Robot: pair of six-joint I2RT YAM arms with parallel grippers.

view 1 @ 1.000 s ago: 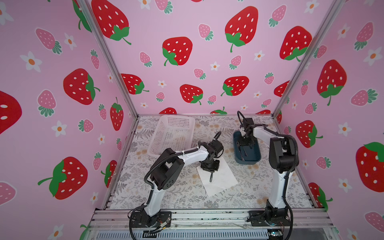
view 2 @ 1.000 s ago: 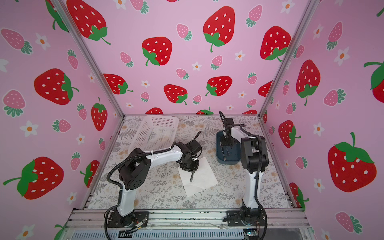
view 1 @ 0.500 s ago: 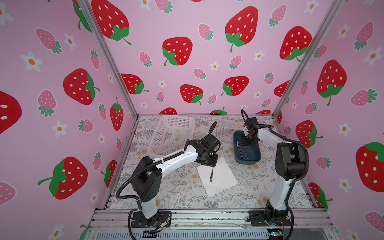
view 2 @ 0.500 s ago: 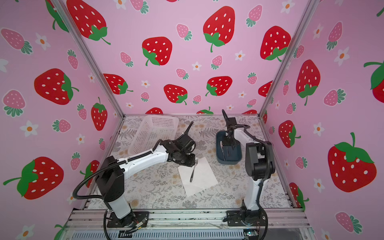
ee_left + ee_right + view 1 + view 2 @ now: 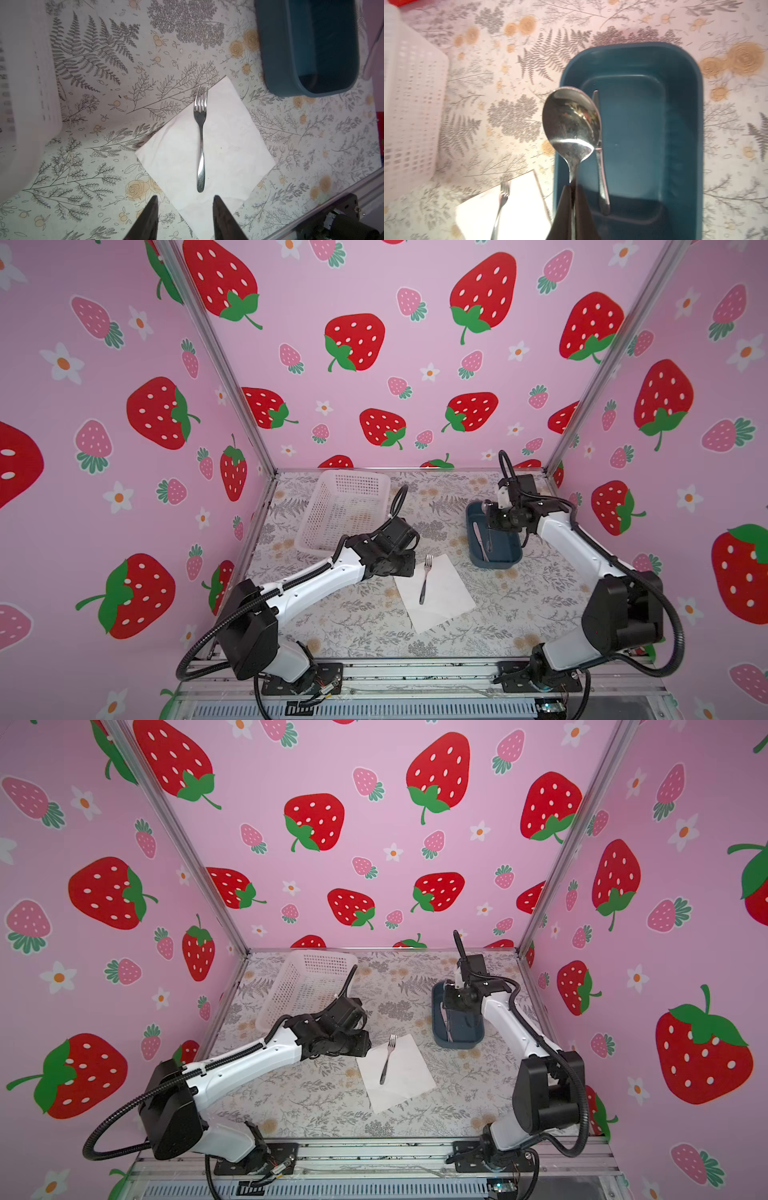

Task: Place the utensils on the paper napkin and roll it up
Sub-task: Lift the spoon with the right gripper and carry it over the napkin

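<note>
fork [image 5: 201, 143] on napkin [image 5: 232, 141]; right tool [image 5: 572, 189] clamps spoon [image 5: 572, 128]

Left wrist view: fork [image 5: 201, 143] with a small stamped mark near its handle end, too fine to read. No other lettering, number or sign legible in any view.

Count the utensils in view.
3: a fork lying on the napkin, a spoon gripped in the right hand over the bin, and a knife inside the bin. Others may hide under that hand.
</note>
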